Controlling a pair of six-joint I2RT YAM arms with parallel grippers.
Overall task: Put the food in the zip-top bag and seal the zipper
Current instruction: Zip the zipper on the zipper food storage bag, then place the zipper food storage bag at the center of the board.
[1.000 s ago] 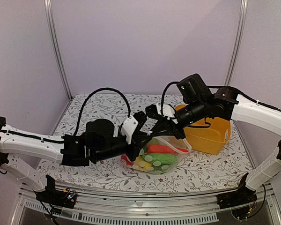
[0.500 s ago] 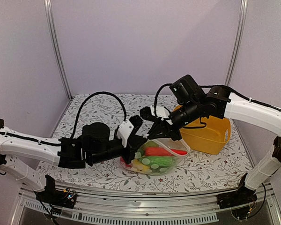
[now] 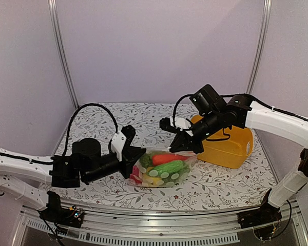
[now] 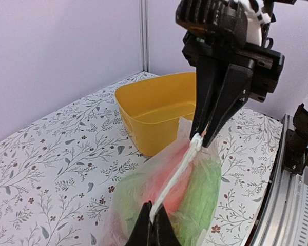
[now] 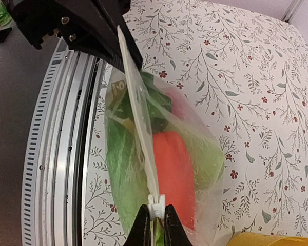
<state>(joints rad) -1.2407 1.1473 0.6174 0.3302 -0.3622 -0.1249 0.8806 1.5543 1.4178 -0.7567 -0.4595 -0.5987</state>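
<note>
**Food bagged, both grippers on the zipper – seal not confirmed**

Loading looks done. The food – carrot (image 3: 167, 158), cucumber (image 3: 163, 168), leafy greens (image 5: 118, 169) and some yellow and red pieces – sits inside the zip-top bag (image 3: 143, 174). I see no food outside it.

The bag rests on the table (image 3: 236, 182) at centre front, between the two arms and just left of the yellow tub (image 3: 231, 148). Its mouth edge is held up off the cloth.

The left gripper (image 4: 154, 225) is clenched on one end of the zipper (image 4: 177, 177). The right gripper (image 5: 155, 215) is clenched partway along the zipper, pinching a small white piece on the strip. The strip runs taut and straight between them, near edge-on in both wrist views.

Whether the strip is pressed shut along its length I cannot tell – the plastic is too clear and thin. My judgement: what is left is the sealing itself, or checking it, then letting go.

Around:
- The tub stands close behind the right gripper, not touching the bag as far as I can see, and what shows of its inside has no food.
- The left arm's black cable (image 3: 92, 110) loops high above the table.
- The metal rail (image 5: 56, 154) runs just beside the bag at the near edge.

In the way: bulging food right under the strip may keep it from closing, but the two grippers leave a long stretch of free strip between them.
</note>
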